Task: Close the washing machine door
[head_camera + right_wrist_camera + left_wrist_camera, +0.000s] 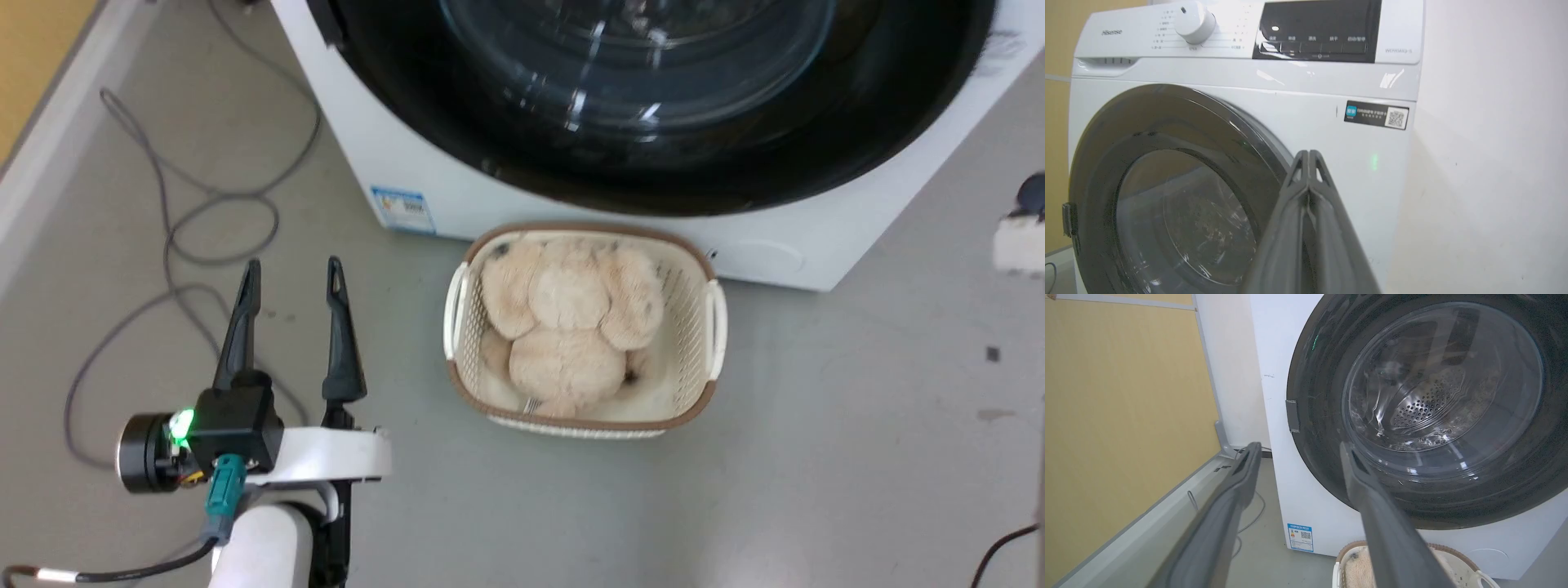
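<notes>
The white washing machine (408, 163) stands across the top of the head view. Its glossy black door (816, 155), with the bulging glass window, lies against the front. My left gripper (292, 265) is open and empty well above the floor, to the lower left of the machine, fingers pointing toward it. In the left wrist view the door (1314, 396) fills the right side beyond the open left gripper (1300, 447). My right gripper (1308, 153) is shut on nothing, held in front of the door's (1102, 134) right rim and the machine's front (1331, 81).
A white basket (453, 327) holding a beige plush toy (567, 318) sits on the floor right before the machine. Grey cables (163, 229) loop on the floor at the left. A yellow wall panel (1118, 396) stands left of the machine, a white wall (1494, 163) to its right.
</notes>
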You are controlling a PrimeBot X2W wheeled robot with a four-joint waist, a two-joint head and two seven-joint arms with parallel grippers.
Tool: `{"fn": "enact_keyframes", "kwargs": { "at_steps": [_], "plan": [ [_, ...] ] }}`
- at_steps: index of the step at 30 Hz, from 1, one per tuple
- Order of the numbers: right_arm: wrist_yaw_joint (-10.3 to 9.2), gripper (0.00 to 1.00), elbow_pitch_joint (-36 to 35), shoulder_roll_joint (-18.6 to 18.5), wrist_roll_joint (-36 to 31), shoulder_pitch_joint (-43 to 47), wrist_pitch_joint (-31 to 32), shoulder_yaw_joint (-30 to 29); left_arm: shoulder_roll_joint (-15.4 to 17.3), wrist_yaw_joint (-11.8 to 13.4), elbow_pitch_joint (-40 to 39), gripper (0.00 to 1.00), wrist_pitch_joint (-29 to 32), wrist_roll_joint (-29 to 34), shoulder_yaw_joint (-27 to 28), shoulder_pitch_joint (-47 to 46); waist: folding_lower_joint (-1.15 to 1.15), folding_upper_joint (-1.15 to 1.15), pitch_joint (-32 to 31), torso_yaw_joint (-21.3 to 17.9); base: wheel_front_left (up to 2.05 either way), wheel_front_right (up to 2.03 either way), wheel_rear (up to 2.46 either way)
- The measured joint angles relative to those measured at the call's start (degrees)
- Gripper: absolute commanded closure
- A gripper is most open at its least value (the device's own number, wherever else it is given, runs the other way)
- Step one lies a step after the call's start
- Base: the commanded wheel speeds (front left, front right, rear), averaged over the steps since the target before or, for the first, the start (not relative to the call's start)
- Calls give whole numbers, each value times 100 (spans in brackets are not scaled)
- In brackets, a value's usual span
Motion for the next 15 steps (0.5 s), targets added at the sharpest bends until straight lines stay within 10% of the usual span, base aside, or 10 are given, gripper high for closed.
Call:
{"fn": "enact_keyframes", "kwargs": {
  "at_steps": [6,8,9,15],
  "plan": [
    [0,94,-847,466,-205,804,-2,116,19,-1,94,0,0,68,121,298,0,0,-434,-185,0,0,0],
    [0,60,-901,594,-187,1070,-2,174,26,-1,110,0,0,76,154,407,0,0,-581,-247,0,0,0],
    [0,0,-900,649,-166,1199,-2,219,31,0,116,0,0,79,165,466,0,0,-653,-278,0,0,0],
    [0,0,-795,851,-132,1899,-2,459,63,-27,202,0,0,124,171,795,-1,0,-1082,-432,0,0,0]
  ]
}}
